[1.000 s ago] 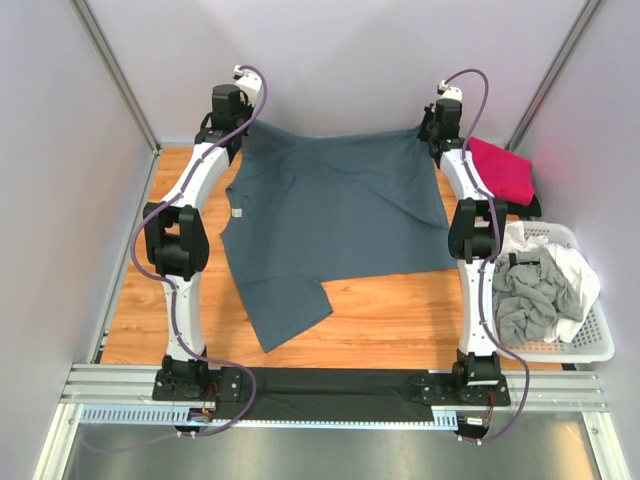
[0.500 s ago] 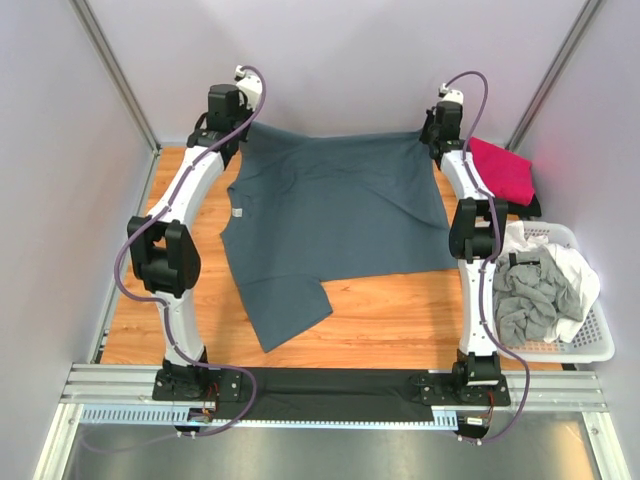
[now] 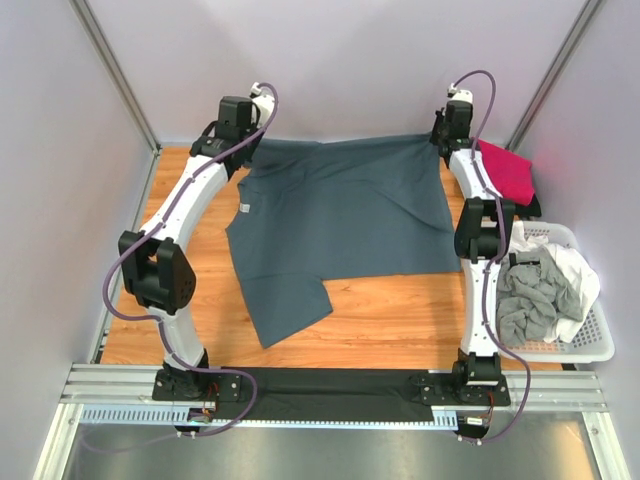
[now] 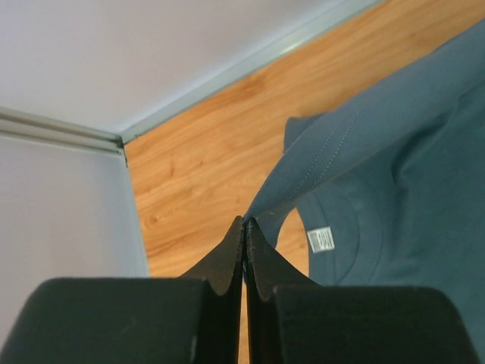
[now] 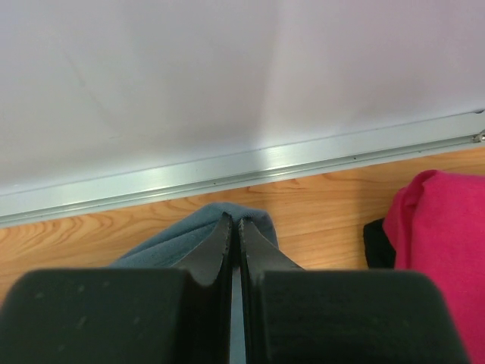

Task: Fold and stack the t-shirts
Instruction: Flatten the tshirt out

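Note:
A large slate blue-grey t-shirt [image 3: 340, 215] lies spread on the wooden table, collar to the left, one sleeve pointing toward the near edge. My left gripper [image 3: 248, 140] is shut on its far left corner, and in the left wrist view the hem [image 4: 341, 144] runs out from the closed tips [image 4: 244, 221]. My right gripper [image 3: 444, 138] is shut on the far right corner, where blue cloth [image 5: 170, 243] bunches round the tips [image 5: 235, 221]. A folded magenta-pink t-shirt [image 3: 505, 170] rests on a black one [image 5: 375, 243] at the far right.
A white lattice basket [image 3: 592, 345] at the right edge holds a crumpled light grey shirt [image 3: 525, 305] and a white one [image 3: 572, 272]. A dark cloth strip [image 3: 330, 385] lies along the near rail. Walls and a metal rail [image 5: 227, 174] close the far side.
Both grippers have carried the shirt's far edge a little to the right and toward the near side. The left arm's elbow has swung out to the left and nearer.

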`<act>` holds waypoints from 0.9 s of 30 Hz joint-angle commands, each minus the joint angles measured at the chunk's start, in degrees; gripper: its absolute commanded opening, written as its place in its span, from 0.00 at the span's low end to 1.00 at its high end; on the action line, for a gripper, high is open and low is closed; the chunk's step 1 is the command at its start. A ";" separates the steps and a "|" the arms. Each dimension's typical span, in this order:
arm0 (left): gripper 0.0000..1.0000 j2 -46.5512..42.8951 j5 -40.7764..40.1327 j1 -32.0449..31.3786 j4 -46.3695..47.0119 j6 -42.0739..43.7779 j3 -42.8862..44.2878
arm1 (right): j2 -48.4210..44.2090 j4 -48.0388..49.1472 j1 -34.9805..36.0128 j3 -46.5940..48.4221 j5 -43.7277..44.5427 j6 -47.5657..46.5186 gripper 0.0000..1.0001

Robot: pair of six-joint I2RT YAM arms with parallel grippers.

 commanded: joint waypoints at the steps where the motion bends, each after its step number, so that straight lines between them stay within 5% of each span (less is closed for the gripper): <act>1: 0.00 -4.44 -2.81 -0.98 -3.56 0.82 -1.60 | -6.06 0.29 -0.54 -1.26 0.94 -2.52 0.00; 27: 0.00 -8.57 -0.18 -10.12 -16.75 -4.01 -9.87 | -10.55 -5.95 -0.54 -10.68 1.03 -4.19 0.00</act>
